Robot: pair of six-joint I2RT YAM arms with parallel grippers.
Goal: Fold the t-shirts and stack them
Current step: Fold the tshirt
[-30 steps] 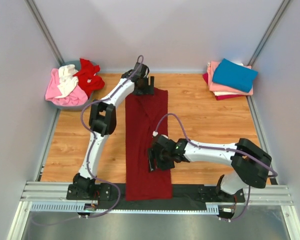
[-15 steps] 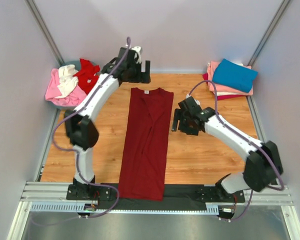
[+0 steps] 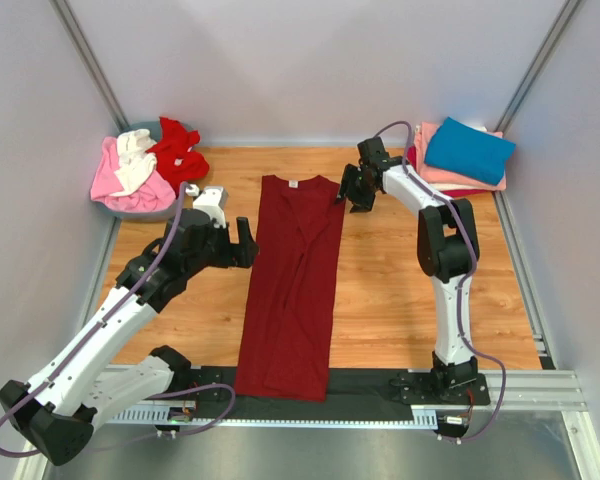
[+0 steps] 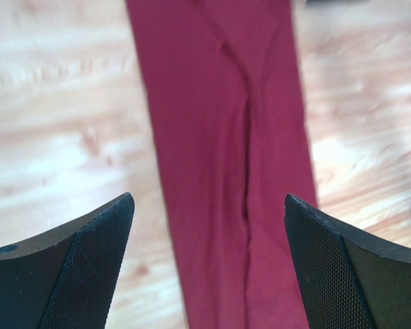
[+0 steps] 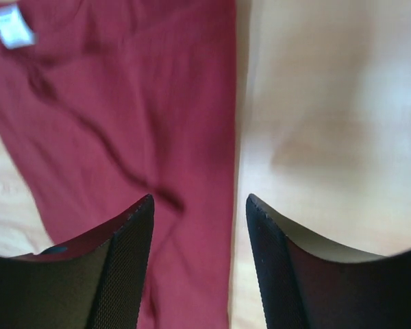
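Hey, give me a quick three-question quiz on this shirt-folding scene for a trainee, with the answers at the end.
1. True or false: the long dark maroon cloth t-shirt lies as a narrow strip, with its white collar tag at the far end.
2. Which shirt tops the far-right folded cloth stack? A: teal-blue t-shirt. B: white t-shirt. C: bright red t-shirt.
3. Fill in: the left gripper and the right gripper are both open and hold ____.

Key: 1 true; 2 A; 3 nothing.
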